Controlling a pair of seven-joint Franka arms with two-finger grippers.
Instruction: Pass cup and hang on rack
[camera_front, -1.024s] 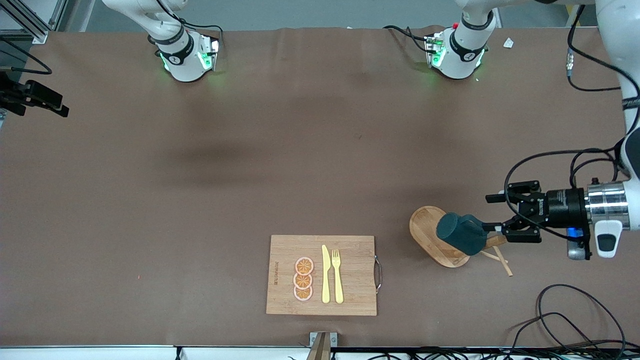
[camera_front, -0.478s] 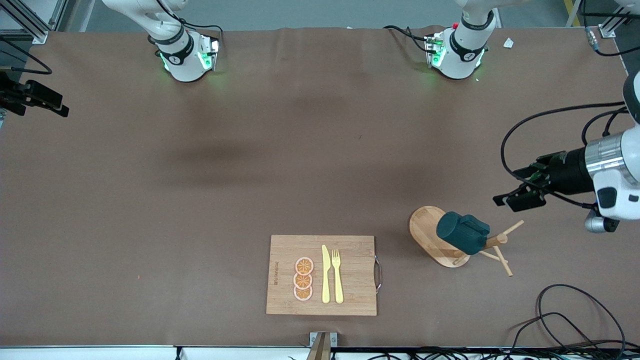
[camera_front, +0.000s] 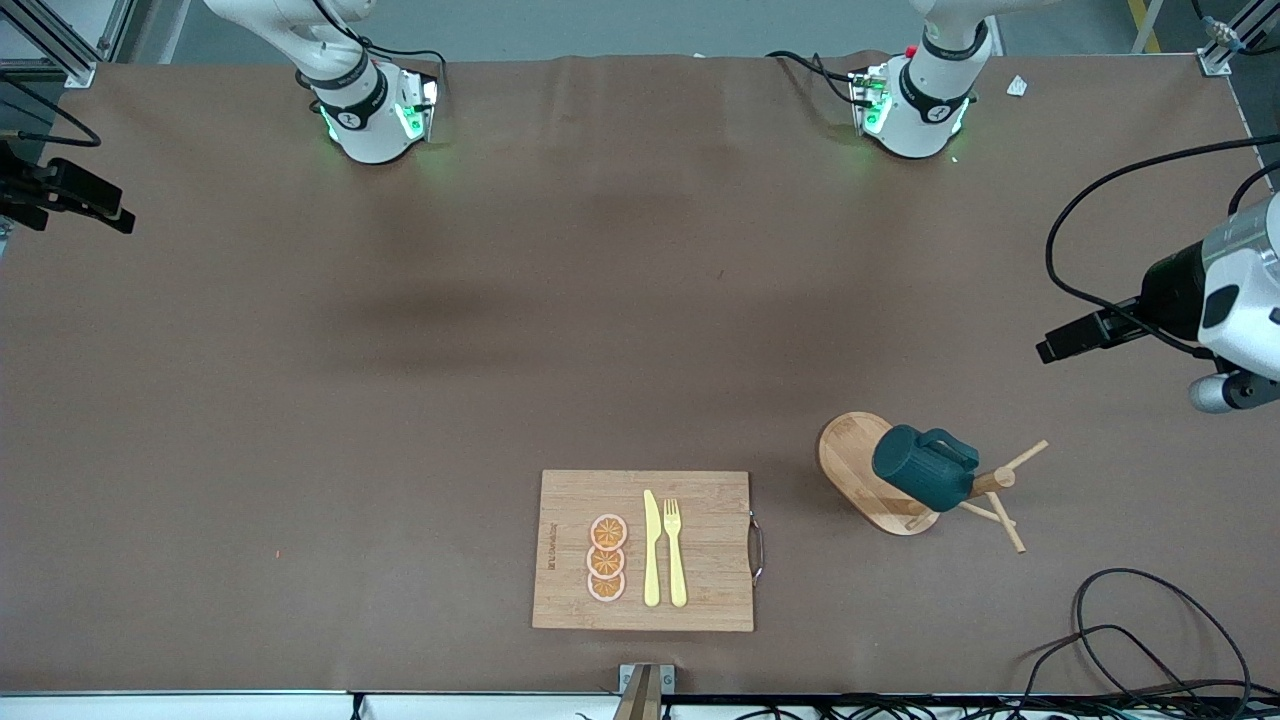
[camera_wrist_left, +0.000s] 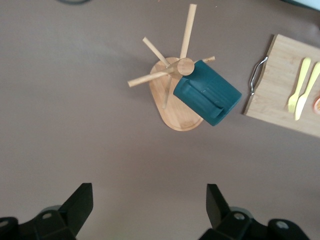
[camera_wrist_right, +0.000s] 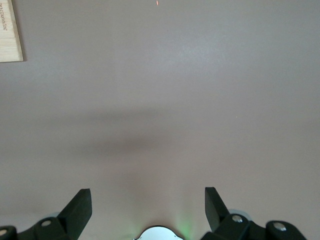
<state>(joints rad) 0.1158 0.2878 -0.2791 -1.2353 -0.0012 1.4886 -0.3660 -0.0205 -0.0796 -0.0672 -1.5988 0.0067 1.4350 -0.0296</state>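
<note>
The dark teal cup (camera_front: 922, 468) hangs tilted on a peg of the light wooden rack (camera_front: 850, 455), its handle up against the central post. In the left wrist view the cup (camera_wrist_left: 207, 92) and the rack (camera_wrist_left: 172, 107) lie well apart from my left gripper (camera_wrist_left: 150, 200), which is open and empty. From the front, the left gripper (camera_front: 1050, 348) is up in the air over bare table at the left arm's end. My right gripper (camera_wrist_right: 148, 200) is open and empty over bare table close to its own base (camera_wrist_right: 159, 234); the front view shows it at the left edge.
A rectangular cutting board (camera_front: 640, 500) with a yellow knife (camera_front: 651, 548), a yellow fork (camera_front: 676, 550) and orange slices (camera_front: 607, 558) lies near the front edge, beside the rack toward the right arm's end. Black cables (camera_front: 1150, 630) loop at the corner near the left arm's end.
My left gripper has opened off the cup and drawn back and up toward the left arm's end of the table. The cup stays hanging on the rack. The right arm has not moved.
</note>
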